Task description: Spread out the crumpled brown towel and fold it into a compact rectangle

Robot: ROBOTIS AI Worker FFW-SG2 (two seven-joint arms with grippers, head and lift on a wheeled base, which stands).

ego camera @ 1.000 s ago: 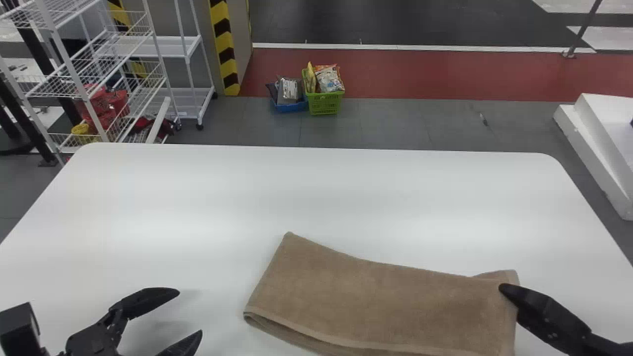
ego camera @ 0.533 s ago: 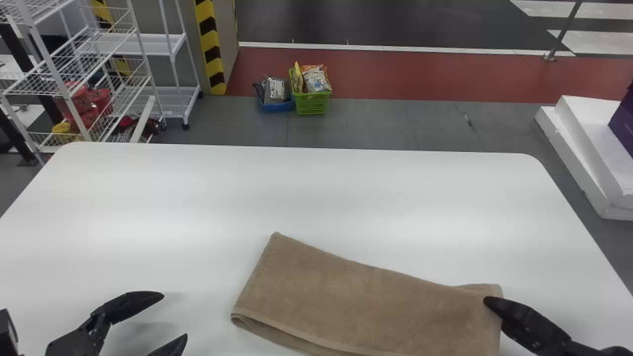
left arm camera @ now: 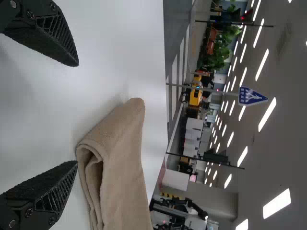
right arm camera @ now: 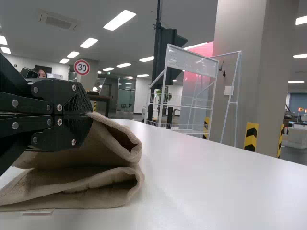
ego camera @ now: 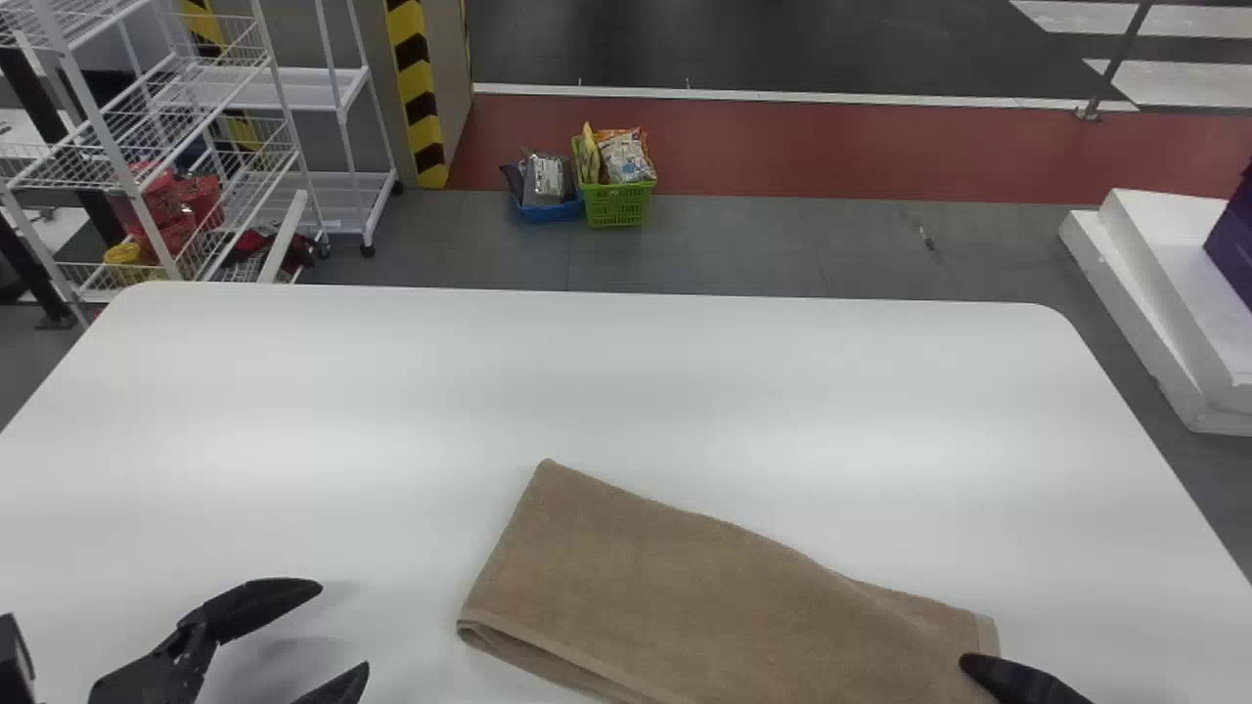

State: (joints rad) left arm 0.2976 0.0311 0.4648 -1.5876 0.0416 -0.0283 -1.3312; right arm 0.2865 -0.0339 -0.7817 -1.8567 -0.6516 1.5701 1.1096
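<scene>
progress, as you can judge it: spreading looks done. the brown rectangular terry towel lies on the smooth white tabletop as a long, doubled band, so at least one fold is in. what you have left, by my reading: bring one end over the other to shorten the band, then square the edges. it is not compact at this point; the far edge bends toward you at the right end.

grippers: your left one, black with two flat fingers, stands open just beside the towel's left end, holding nothing. your right one, black and likewise two-fingered, is closed on the towel's right end, pinching the upper layers.

view against view: the head view gives you the outline, with a neat far-left corner and a rolled lip along the near-left side, but tells you little about height. the right wrist view gives you the side profile: two thick loops stacked at the right end, a hollow in each, the upper one raised at the fingertips, and a small pale label beneath the lower layer. the left wrist view looks into the open curl at the left end. you may want those loops pressed down, or the next fold could sit puffy and skewed.
</scene>
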